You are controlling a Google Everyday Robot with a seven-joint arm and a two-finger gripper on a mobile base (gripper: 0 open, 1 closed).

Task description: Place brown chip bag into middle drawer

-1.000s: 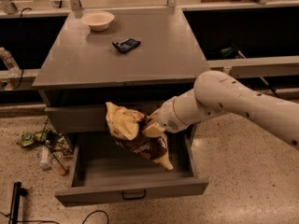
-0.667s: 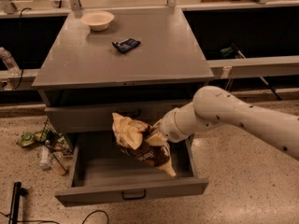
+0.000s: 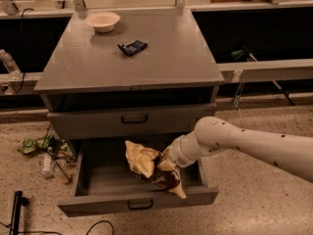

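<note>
The brown chip bag [image 3: 146, 164], pale tan with dark brown patches, hangs over the open middle drawer [image 3: 137, 203], low inside its tray toward the right side. My gripper [image 3: 165, 163] is at the end of the white arm coming in from the right. It is shut on the bag's upper right part. The bag's lower corner reaches down to the drawer's front panel. The fingers are mostly hidden by the bag.
The closed top drawer [image 3: 132, 119] sits above. On the cabinet top [image 3: 161, 62] lie a beige bowl [image 3: 102, 21] and a small dark blue wrapper [image 3: 132, 47]. Litter and bottles [image 3: 49, 155] lie on the floor to the left. A black cable [image 3: 98, 226] runs in front.
My arm has lowered the bag down and forward, deeper into the open drawer. The drawer has stayed open.
</note>
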